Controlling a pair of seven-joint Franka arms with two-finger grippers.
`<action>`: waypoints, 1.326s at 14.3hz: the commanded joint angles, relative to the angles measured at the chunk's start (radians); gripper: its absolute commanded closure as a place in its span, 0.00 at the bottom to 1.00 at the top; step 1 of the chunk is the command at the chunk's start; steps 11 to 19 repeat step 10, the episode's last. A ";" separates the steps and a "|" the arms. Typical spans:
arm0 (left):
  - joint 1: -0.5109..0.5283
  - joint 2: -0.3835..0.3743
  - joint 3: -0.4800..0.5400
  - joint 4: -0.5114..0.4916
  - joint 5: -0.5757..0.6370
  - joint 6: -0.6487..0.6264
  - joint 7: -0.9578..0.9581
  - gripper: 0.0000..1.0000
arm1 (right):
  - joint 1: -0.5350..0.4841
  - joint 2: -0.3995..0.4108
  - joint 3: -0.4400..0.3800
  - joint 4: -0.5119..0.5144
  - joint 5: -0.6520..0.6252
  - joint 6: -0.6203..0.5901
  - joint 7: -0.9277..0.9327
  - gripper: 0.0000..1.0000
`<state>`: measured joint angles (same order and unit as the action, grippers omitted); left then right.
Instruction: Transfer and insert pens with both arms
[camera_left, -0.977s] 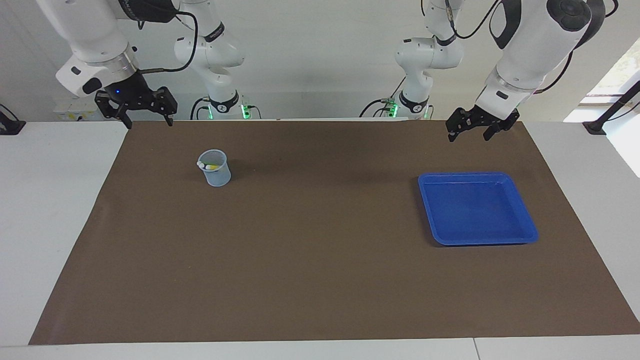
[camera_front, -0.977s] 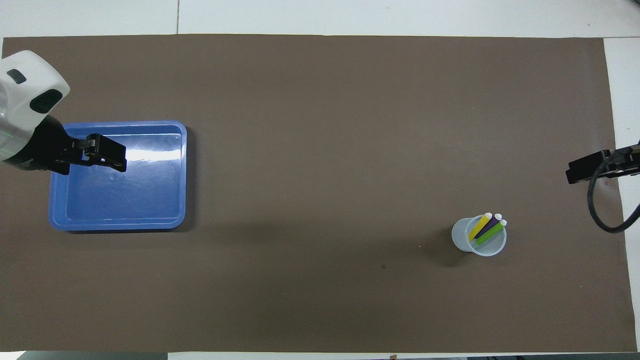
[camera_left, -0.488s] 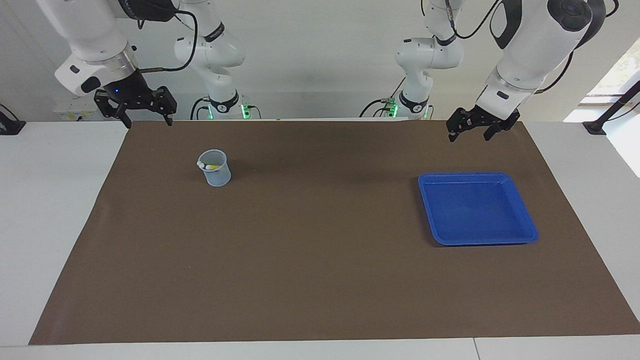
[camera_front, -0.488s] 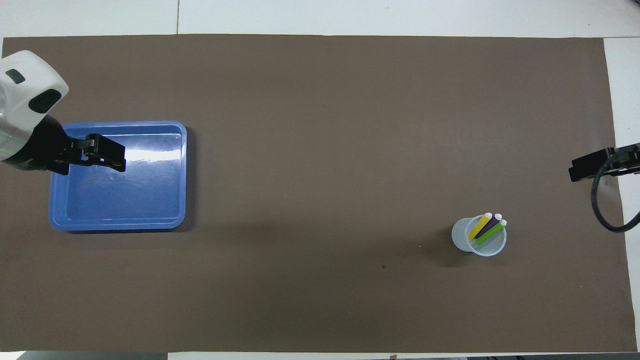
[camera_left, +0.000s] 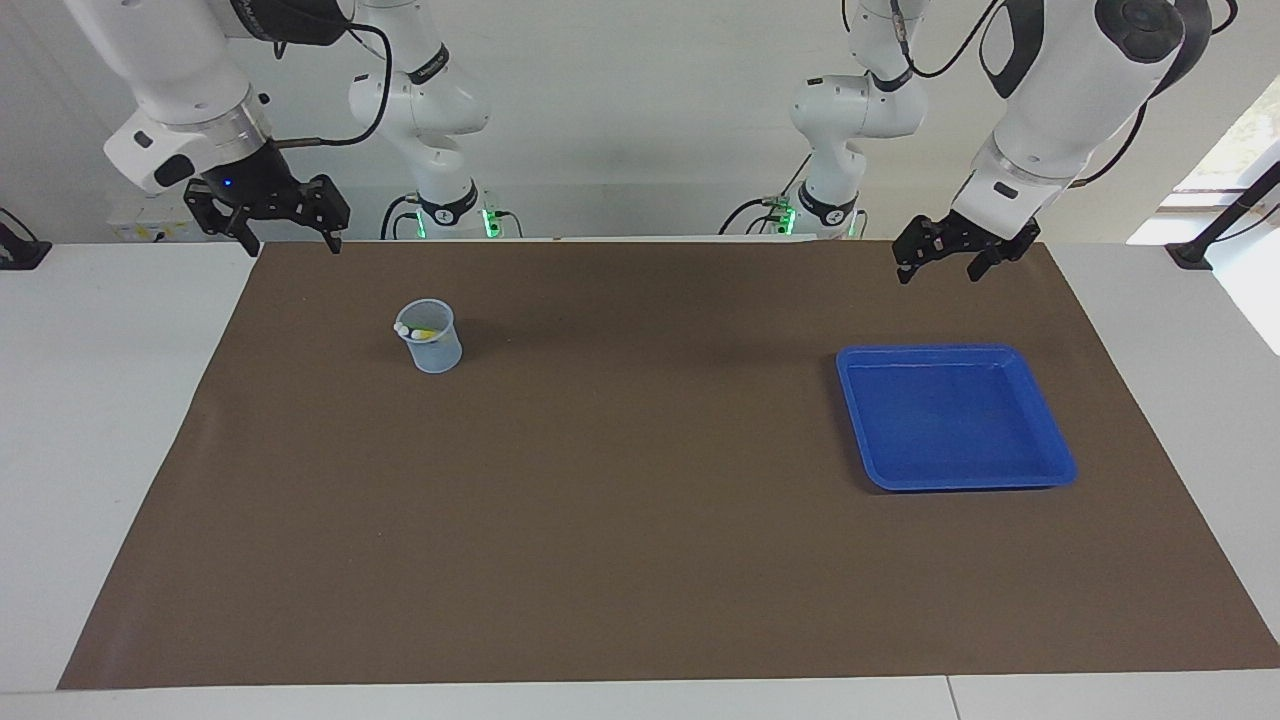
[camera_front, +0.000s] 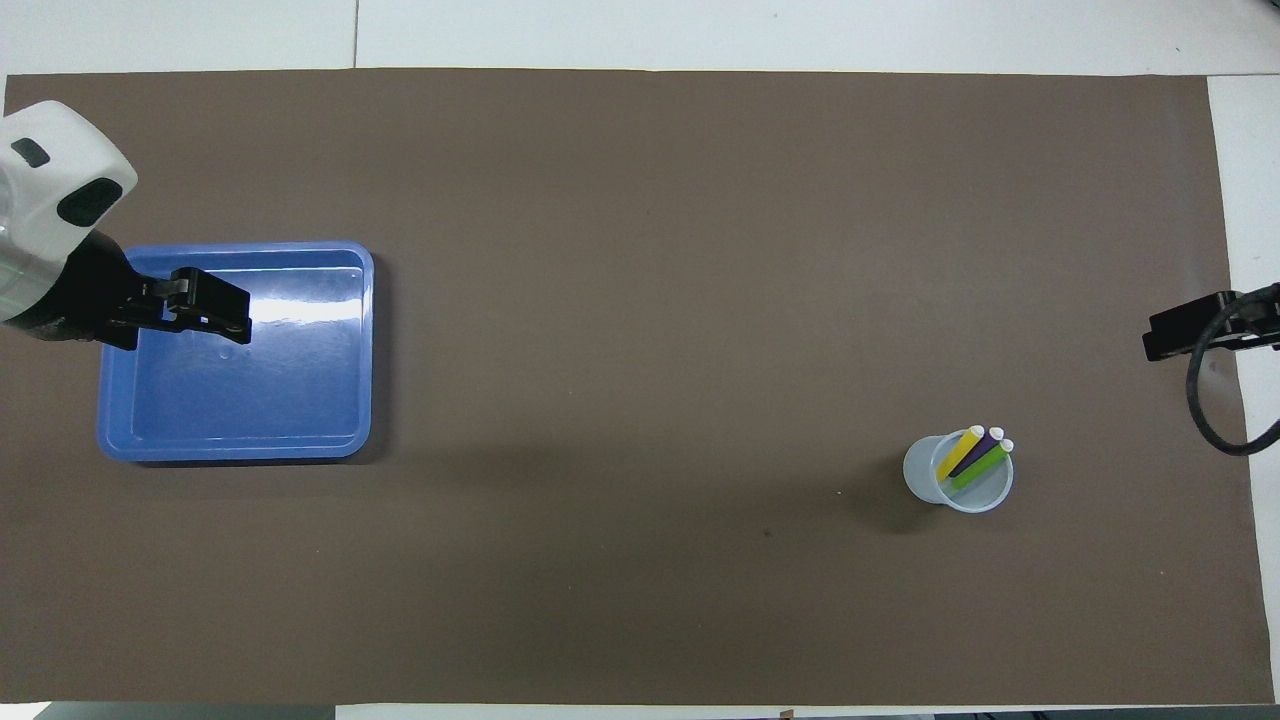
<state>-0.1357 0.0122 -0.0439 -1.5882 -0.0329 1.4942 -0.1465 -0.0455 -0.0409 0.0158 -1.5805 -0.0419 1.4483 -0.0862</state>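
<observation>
Three pens, yellow (camera_front: 958, 455), purple (camera_front: 976, 450) and green (camera_front: 984, 464), lean together inside a pale translucent cup (camera_front: 925, 475), whitish ends up. In the facing view only their pale tips and some yellow (camera_left: 424, 333) show in the cup (camera_left: 436, 352). My right gripper (camera_left: 293, 248) hangs open and empty in the air over the middle of the mat's edge at the right arm's end, apart from the cup. My left gripper (camera_left: 937, 276) is open and empty too, raised well above the blue tray (camera_left: 950, 420).
The blue tray (camera_front: 300, 400) lies bare on the brown mat (camera_front: 640, 300) toward the left arm's end. White tabletop (camera_left: 110, 400) borders the mat. In the overhead view the left gripper (camera_front: 240, 322) overlaps the tray and the right gripper (camera_front: 1150, 345) shows at the edge.
The right gripper has stayed all but still. The left gripper, cup, pens and tray have stayed put.
</observation>
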 joint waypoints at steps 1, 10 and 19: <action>0.008 -0.005 -0.001 -0.001 -0.001 -0.015 0.002 0.00 | -0.020 0.007 0.015 0.013 0.027 -0.022 0.020 0.00; 0.008 -0.005 -0.001 -0.001 -0.001 -0.014 0.002 0.00 | -0.007 0.003 -0.002 0.014 0.028 -0.022 0.016 0.00; 0.008 -0.005 -0.001 -0.001 -0.001 -0.014 0.002 0.00 | -0.007 0.003 -0.002 0.014 0.028 -0.022 0.016 0.00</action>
